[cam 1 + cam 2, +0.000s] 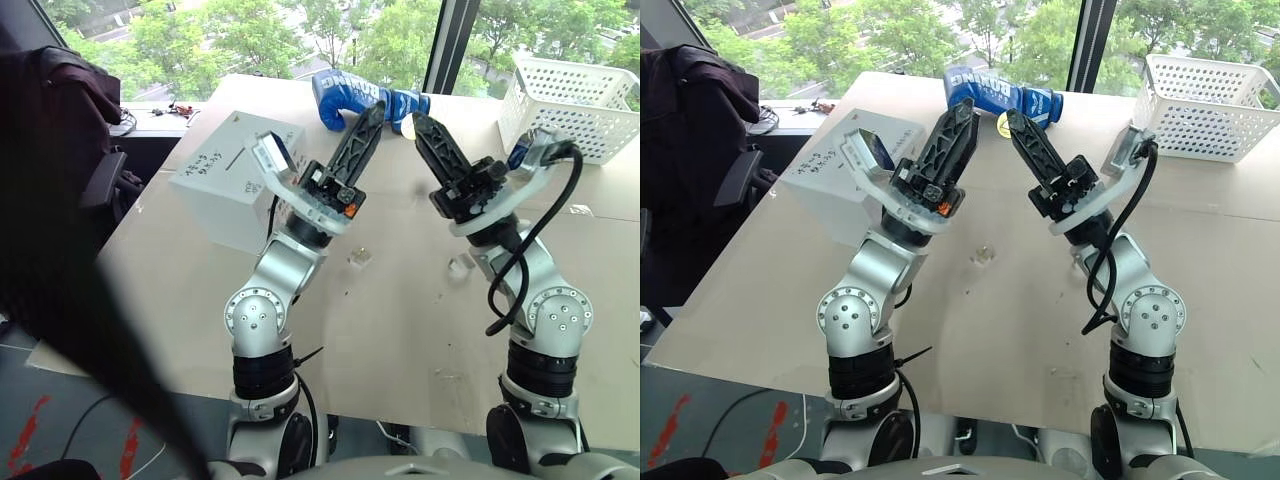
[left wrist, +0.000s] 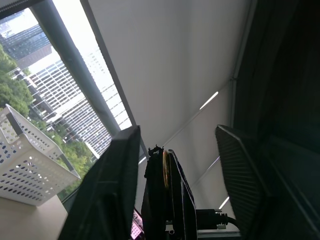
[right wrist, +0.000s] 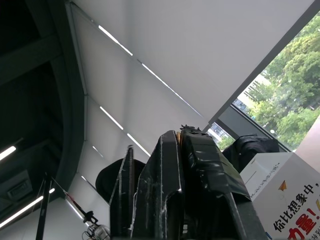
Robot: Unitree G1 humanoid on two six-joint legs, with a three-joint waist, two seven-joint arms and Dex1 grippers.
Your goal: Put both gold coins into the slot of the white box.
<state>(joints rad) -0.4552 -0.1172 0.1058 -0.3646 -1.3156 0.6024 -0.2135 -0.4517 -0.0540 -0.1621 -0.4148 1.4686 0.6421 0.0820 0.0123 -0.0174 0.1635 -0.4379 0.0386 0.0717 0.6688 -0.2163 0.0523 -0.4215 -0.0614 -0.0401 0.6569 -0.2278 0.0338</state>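
Note:
My right gripper [image 1: 1012,115] is raised over the table, pointing up and shut on a gold coin [image 1: 1003,124]. In the left wrist view the coin shows as a thin gold edge [image 2: 164,167] between its fingers. My left gripper [image 1: 372,112] is raised opposite it, tips a little apart from the right gripper's, and its fingers [image 2: 112,185] stand open with nothing between them. The white box [image 1: 225,195] with black handwriting and a dark slot [image 1: 235,158] sits on the table behind my left arm. Whether two small clear shiny bits [image 1: 358,257] [image 1: 461,265] on the table are coins I cannot tell.
A blue boxing glove [image 1: 350,95] lies at the table's far side behind the grippers. A white perforated basket [image 1: 575,95] stands at the far right. A dark chair with clothing [image 1: 700,110] is left of the table, beside the box. A window runs behind.

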